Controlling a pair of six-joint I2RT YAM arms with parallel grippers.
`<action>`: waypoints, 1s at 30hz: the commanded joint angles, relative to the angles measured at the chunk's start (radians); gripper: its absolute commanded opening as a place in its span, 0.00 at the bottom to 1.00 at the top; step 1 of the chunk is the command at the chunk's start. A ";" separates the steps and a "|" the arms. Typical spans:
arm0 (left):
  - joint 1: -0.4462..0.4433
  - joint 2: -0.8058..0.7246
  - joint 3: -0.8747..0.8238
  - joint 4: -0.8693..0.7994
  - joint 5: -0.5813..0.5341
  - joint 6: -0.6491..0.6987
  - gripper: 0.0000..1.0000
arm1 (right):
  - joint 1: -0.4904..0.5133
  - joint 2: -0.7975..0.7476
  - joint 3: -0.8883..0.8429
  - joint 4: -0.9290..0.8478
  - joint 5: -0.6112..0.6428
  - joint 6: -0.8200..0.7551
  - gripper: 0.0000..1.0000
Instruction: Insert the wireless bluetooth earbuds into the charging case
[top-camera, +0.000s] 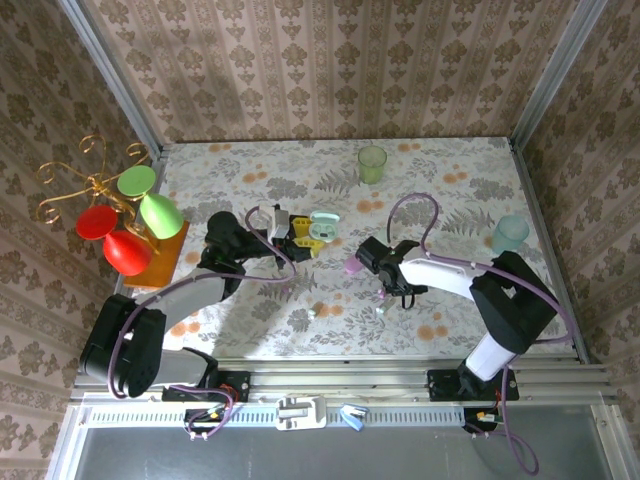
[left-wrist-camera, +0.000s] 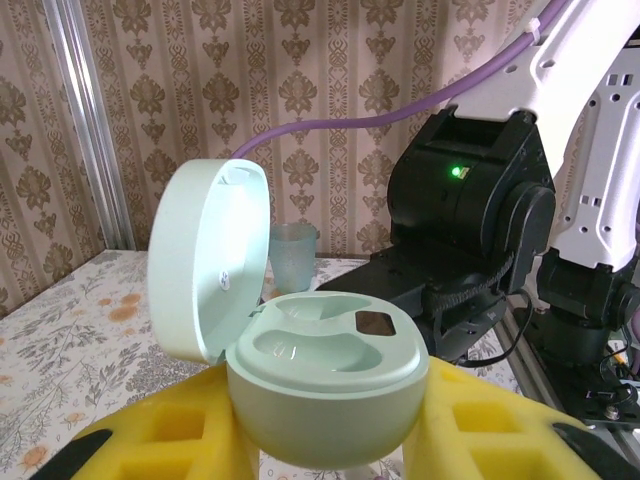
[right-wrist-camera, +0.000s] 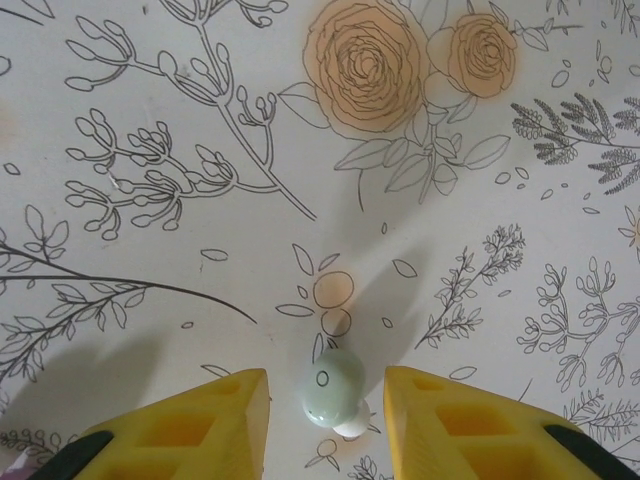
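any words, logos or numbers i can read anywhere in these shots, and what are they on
No readable text in any view.
mint charging case: a dark blank window on its inner face, no letters.
mint earbud: a small oval outline, not a legible character.
tablecloth and wallpaper: printed patterns, no writing.

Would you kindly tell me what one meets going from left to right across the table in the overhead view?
Cup stand → mint charging case → green cup → pale blue cup.
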 joint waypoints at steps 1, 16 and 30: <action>0.008 -0.018 -0.013 0.015 -0.001 0.018 0.31 | 0.020 0.038 0.038 -0.055 0.080 0.020 0.35; 0.008 -0.018 -0.015 0.022 0.000 0.012 0.31 | 0.037 0.100 0.048 -0.073 0.087 0.022 0.29; 0.009 -0.013 -0.007 0.023 0.004 0.012 0.31 | 0.038 0.108 0.033 -0.084 0.079 0.032 0.24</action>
